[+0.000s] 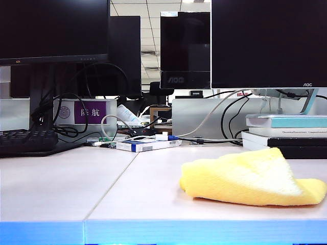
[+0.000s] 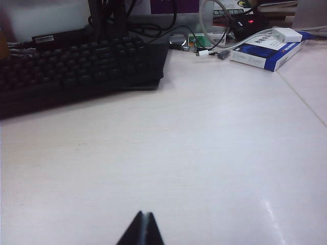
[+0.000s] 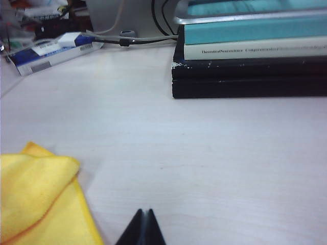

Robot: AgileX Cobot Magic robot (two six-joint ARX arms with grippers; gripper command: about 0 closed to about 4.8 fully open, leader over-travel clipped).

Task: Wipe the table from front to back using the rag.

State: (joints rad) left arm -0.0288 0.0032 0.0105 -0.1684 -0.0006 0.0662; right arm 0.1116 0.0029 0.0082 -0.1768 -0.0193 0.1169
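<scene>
The yellow rag (image 1: pixel 253 177) lies crumpled and folded on the pale table (image 1: pixel 66 178), near its front right. In the right wrist view the rag (image 3: pixel 36 196) lies just beside my right gripper (image 3: pixel 144 211), whose black jaws are pressed together with nothing between them. My left gripper (image 2: pixel 144 214) is also shut and empty, over bare table (image 2: pixel 179 153) in front of a black keyboard (image 2: pixel 76 71). Neither gripper shows in the exterior view.
A stack of books (image 1: pixel 286 133) stands behind the rag at the right, also seen as the books (image 3: pixel 250 56) ahead of my right gripper. A blue and white box (image 1: pixel 145 145), cables, a keyboard (image 1: pixel 28 140) and monitors (image 1: pixel 265 41) crowd the back.
</scene>
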